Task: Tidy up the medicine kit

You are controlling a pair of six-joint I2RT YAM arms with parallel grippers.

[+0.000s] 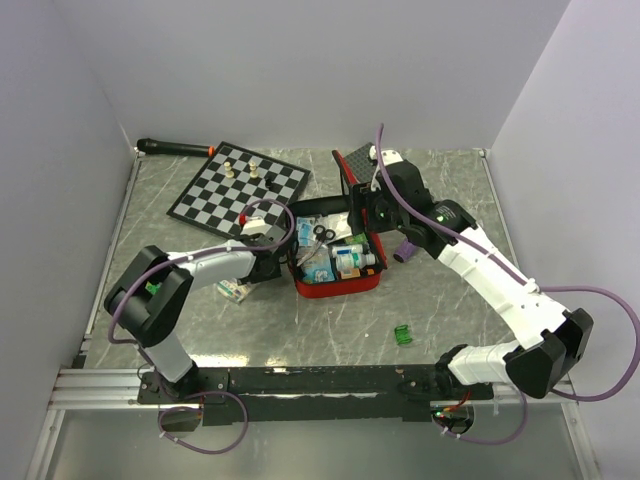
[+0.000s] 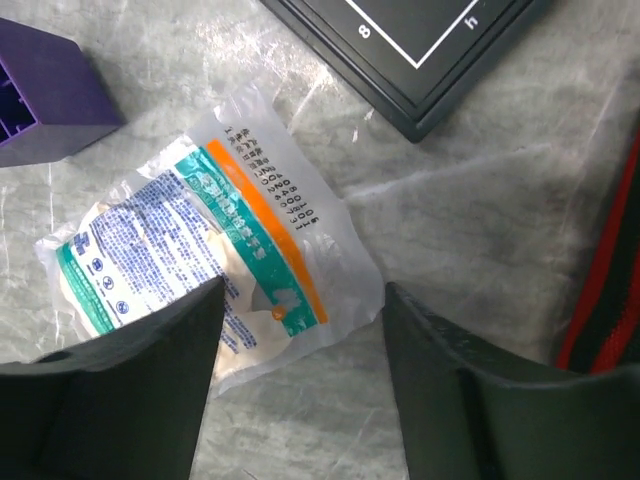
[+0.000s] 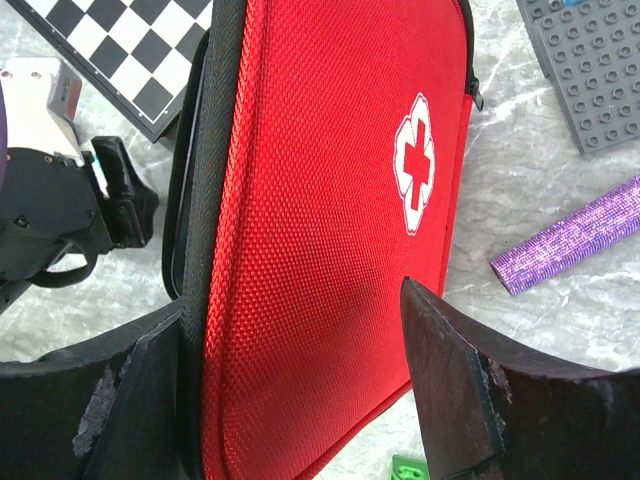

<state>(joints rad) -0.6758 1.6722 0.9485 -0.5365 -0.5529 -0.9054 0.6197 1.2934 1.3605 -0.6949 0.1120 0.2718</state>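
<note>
Left wrist view: released left pincer (image 2: 302,300) hovers over the sachet (image 2: 190,240) lying ahead-left on the counter (image 2: 470,220); judged next: descend, clench, carry it right into the medicine kit (image 2: 598,290).

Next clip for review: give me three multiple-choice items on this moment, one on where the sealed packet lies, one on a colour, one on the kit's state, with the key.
1. Where does the sealed packet lie?
A) inside the medicine kit
B) on the table beside the kit
C) propped against the back wall

2. What colour is the glittery tube beside the kit?
A) green
B) orange
C) purple

3. What state is the kit in?
A) zipped shut
B) open, lid raised, contents showing
C) flipped face down

Key:
1 B, the left wrist view shows it flat on the marbled surface next to the kit's red edge.
2 C, it sparkles purple in the right wrist view.
3 B, the top view shows items lying inside the red case.
</note>
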